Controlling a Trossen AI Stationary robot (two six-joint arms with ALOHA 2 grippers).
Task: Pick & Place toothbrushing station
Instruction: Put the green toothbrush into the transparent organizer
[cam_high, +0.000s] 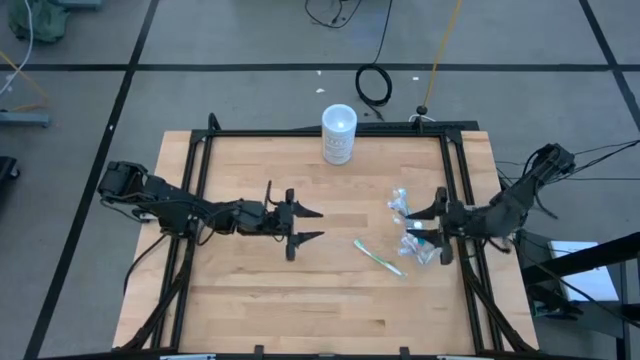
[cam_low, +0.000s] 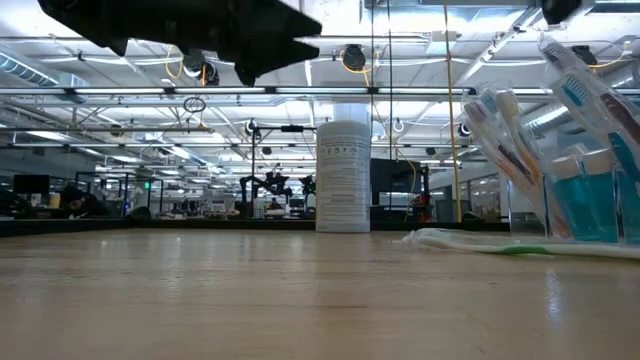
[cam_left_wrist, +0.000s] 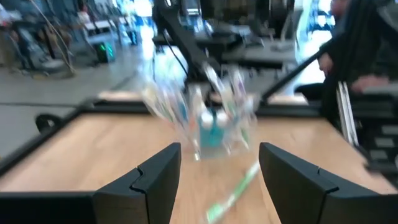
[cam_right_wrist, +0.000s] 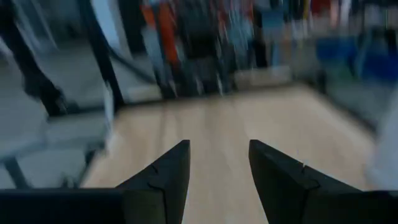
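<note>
Left gripper (cam_high: 312, 225) over table (cam_high: 250, 300) middle, fingers (cam_left_wrist: 149, 183) spread, nothing between them; green-accented toothbrush (cam_high: 380, 258) lies flat on wood just ahead of fingertips, slightly to one side; beyond it clear cup (cam_high: 415, 240) stands with toothbrushes (cam_low: 505, 140) fanned out and teal tubes (cam_low: 580, 205) inside; right gripper (cam_high: 441, 227) right beside cup on far side, fingers (cam_right_wrist: 165, 177) apart, empty gap facing bare wood; frosted container (cam_high: 339, 133) with white lid well apart from both grippers, at table's rear edge.
</note>
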